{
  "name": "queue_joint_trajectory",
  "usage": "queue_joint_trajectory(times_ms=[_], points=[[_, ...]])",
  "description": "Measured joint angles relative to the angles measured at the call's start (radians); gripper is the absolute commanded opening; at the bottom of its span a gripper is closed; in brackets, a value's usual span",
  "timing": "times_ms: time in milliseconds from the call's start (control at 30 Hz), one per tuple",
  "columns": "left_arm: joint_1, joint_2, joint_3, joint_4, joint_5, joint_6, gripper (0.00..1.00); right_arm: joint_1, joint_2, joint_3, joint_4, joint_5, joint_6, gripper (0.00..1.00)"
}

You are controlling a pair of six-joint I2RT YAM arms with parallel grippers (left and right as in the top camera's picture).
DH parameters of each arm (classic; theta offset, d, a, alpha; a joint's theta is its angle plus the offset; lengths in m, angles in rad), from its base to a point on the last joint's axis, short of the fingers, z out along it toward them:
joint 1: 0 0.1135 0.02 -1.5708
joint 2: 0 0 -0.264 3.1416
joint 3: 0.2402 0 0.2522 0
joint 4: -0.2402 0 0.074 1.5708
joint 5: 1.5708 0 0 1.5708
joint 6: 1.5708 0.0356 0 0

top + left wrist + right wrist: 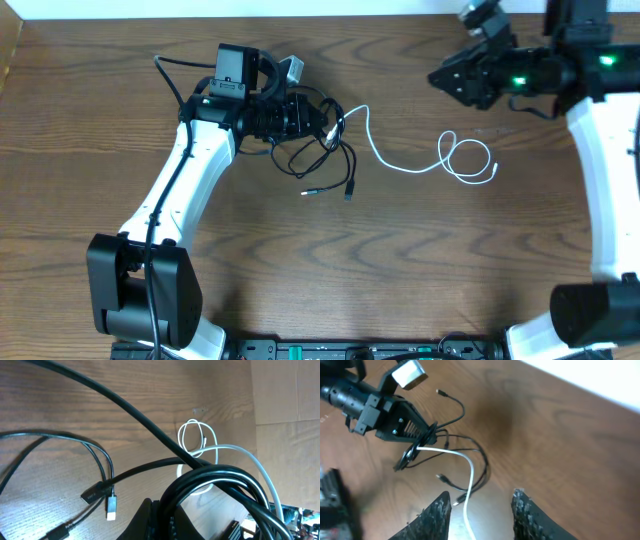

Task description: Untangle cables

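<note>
The black cable hangs in loose loops from my left gripper, its two plugs hanging above the wood. The white cable runs right from the tangle and ends in small loops. My left gripper is shut on the tangle where both cables meet. In the left wrist view its jaws pinch black loops and the white cable, with the black plugs to the left. My right gripper hovers open and empty at the far right; its fingers frame the white cable below.
The left arm's white link crosses the left of the table. The right arm stands along the right edge. A pale strip borders the table's far edge. A thicker black wire runs along the left arm.
</note>
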Motion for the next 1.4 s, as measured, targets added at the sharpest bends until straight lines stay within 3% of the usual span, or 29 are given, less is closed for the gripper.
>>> queue_joint_trajectory(times_ms=[167, 300, 433, 667, 1100, 1400], points=[[-0.006, 0.000, 0.000, 0.055, -0.079, -0.010, 0.07, 0.114, 0.077, 0.000, 0.056, 0.022, 0.114, 0.29], [-0.061, 0.000, 0.000, 0.048, -0.370, -0.077, 0.07, 0.234, 0.127, 0.000, 0.124, 0.156, 0.291, 0.31], [-0.134, 0.000, 0.000, 0.048, -0.571, -0.129, 0.07, 0.316, 0.170, 0.000, 0.166, 0.305, 0.444, 0.34], [-0.185, 0.000, 0.000, 0.043, -0.741, -0.185, 0.07, 0.381, 0.267, 0.000, 0.189, 0.420, 0.642, 0.33], [-0.183, 0.000, 0.000, 0.042, -0.783, -0.203, 0.07, 0.395, 0.284, -0.001, 0.205, 0.445, 0.684, 0.40], [-0.179, 0.000, 0.000, 0.010, -0.797, -0.206, 0.07, 0.396, 0.284, -0.001, 0.231, 0.333, 0.531, 0.36]])
